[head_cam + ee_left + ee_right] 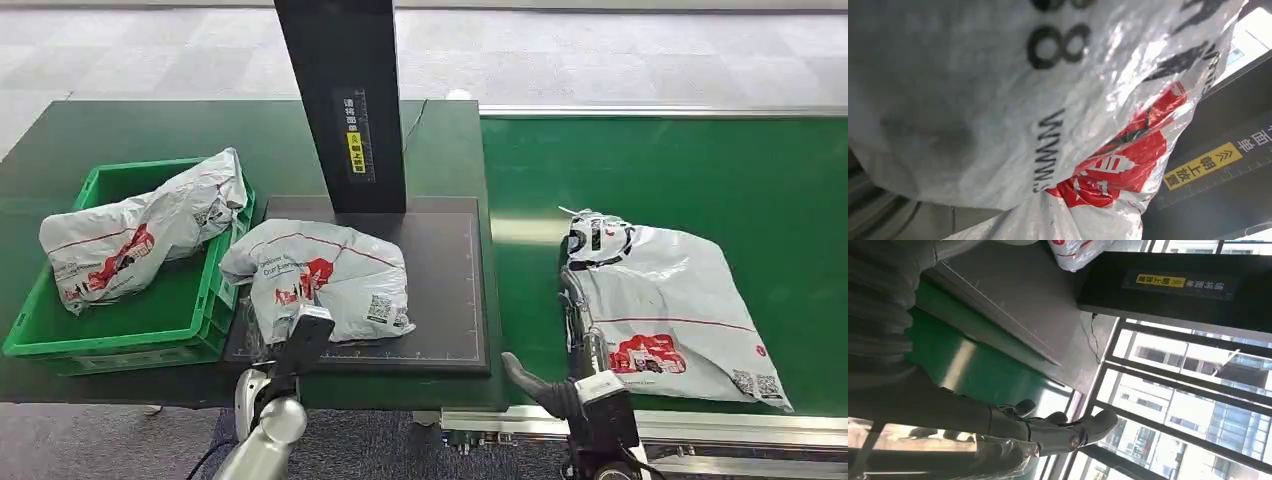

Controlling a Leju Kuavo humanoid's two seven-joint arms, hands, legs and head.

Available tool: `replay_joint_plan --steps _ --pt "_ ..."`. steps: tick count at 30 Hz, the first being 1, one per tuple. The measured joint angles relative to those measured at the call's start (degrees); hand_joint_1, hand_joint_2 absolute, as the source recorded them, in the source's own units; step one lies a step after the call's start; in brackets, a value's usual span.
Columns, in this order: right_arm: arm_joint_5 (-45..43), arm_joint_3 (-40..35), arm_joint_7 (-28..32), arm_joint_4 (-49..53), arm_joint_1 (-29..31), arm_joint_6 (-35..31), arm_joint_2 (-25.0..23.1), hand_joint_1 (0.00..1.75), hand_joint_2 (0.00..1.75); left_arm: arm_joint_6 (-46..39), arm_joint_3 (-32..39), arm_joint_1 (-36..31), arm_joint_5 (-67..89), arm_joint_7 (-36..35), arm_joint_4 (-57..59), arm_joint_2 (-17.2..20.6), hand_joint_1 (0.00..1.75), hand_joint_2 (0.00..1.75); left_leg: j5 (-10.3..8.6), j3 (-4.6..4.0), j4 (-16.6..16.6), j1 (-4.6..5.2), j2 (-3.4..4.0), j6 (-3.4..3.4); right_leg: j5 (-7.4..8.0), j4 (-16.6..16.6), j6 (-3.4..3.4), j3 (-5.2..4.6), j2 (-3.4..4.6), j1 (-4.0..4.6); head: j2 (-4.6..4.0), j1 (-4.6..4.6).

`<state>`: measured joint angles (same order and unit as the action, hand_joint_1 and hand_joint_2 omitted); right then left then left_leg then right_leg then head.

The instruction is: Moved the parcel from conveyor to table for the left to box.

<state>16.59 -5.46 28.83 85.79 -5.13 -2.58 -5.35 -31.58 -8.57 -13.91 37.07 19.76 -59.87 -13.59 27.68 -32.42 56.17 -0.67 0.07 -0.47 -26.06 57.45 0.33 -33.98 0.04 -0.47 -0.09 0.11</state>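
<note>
right hand (575,330) lies against the nine-o'clock edge of the parcel (670,310) on the conveyor (700,180), fingers extended, apparently readying a grasp. left hand (265,345) meets the desk (440,150) parcel (320,275); grip unclear.

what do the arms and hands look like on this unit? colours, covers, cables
Left arm: silver rounded shell, with a grey boxy wrist block. Right hand: dark grey fingers and a grey ribbed cover; its wrist carries a dark module with a white label. A black cable runs beside the left arm.

One parcel (320,278) lies on the dark platform (440,300), another (672,300) on the conveyor (680,170), right hand (572,330) alongside.
</note>
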Motion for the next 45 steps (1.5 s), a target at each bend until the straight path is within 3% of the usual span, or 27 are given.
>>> replay_joint_plan --steps 25,29,33,36,39,45 --pt "-0.13 0.0 0.0 -0.26 -0.77 0.2 0.04 0.0 1.75 -0.66 0.0 0.02 -0.44 0.44 0.42 0.0 1.75 1.75 0.0 0.0 0.0 0.0 0.0 0.0 0.0 0.0 0.0 0.01 0.0 0.0 0.0 0.0" --pt "-0.24 -0.13 0.02 -0.65 -0.8 0.72 0.15 0.0 1.75 -1.59 0.0 0.29 -1.85 1.81 0.39 0.09 1.75 1.75 0.0 -0.01 0.0 0.0 0.0 0.0 0.0 0.0 0.0 0.01 0.0 0.0 0.0 0.02" --pt "-1.18 -0.55 0.26 -1.22 -0.76 0.76 0.7 0.0 1.75 -3.08 0.0 1.46 -5.55 7.66 -1.57 0.31 1.75 1.75 0.0 -0.02 0.0 0.0 -0.01 0.0 0.0 0.0 0.0 0.0 0.0 0.0 0.0 0.0" --pt "-1.57 -0.81 0.5 -1.49 -0.74 0.63 0.98 0.0 1.75 -3.89 0.22 2.6 -5.44 12.97 -5.14 0.46 1.75 1.75 -0.01 -0.04 0.0 0.0 0.0 0.0 0.0 0.01 0.0 0.01 0.0 0.0 0.0 0.0" --pt "-2.88 -1.53 2.44 -2.99 -0.46 -0.33 2.18 0.0 1.75 -4.24 4.45 4.22 4.77 19.42 -21.37 -0.04 1.75 1.75 -0.01 -0.16 0.0 -0.03 0.21 0.0 0.04 0.02 -0.04 -0.17 0.14 0.02 0.0 0.0" --pt "-3.52 -2.14 3.36 -5.38 0.29 -0.55 3.65 0.0 1.75 -4.24 9.62 3.59 5.9 20.04 -37.08 -0.04 1.75 1.75 0.01 -0.03 -0.01 -0.04 0.05 -0.02 -0.02 0.02 -0.02 0.0 0.06 0.03 0.0 0.0"
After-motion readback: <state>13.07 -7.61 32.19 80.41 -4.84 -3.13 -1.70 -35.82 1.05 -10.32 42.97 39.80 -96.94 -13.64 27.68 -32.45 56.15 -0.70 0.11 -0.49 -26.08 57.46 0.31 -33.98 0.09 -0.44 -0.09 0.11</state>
